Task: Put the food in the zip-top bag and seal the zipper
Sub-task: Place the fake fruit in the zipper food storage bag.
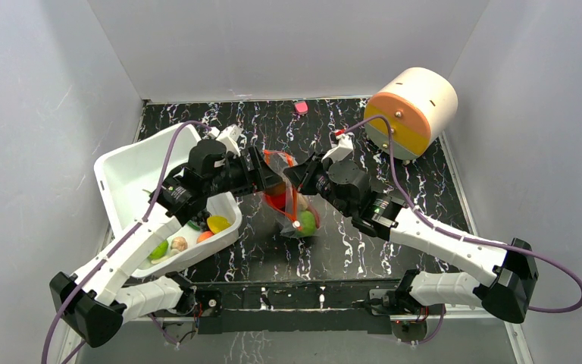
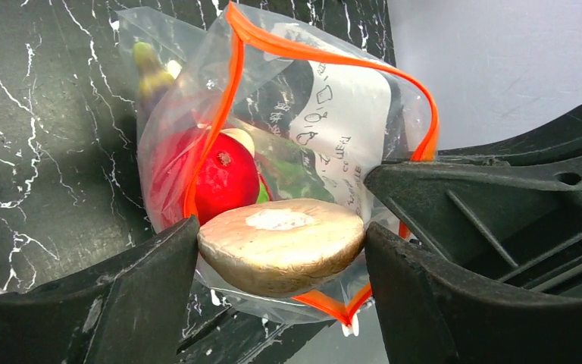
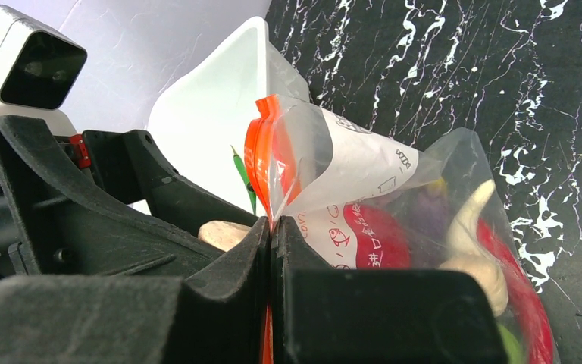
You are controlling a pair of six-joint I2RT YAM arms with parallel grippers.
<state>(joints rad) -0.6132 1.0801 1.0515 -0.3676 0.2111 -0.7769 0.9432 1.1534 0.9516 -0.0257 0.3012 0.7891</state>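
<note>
White label (image 2: pixel 345 129) on zip-top bag (image 2: pixel 189 98): black print, too blurry to read.
Red fish drawing (image 3: pixel 339 236): beside red letters, unreadable.

Even, bright overhead light fell on the scene; shadows on the table (image 1: pixel 447 182) were soft. Glare streaked the bag (image 2: pixel 273 144). Close fingers (image 3: pixel 121 311) were soft-focused in both wrist views.

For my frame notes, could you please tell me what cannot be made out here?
Top view: mouth of the zip-top bag, partly behind left gripper and right gripper.
Right wrist view: tan round food, mostly behind the left gripper.
Left wrist view: label print, too small.
</note>
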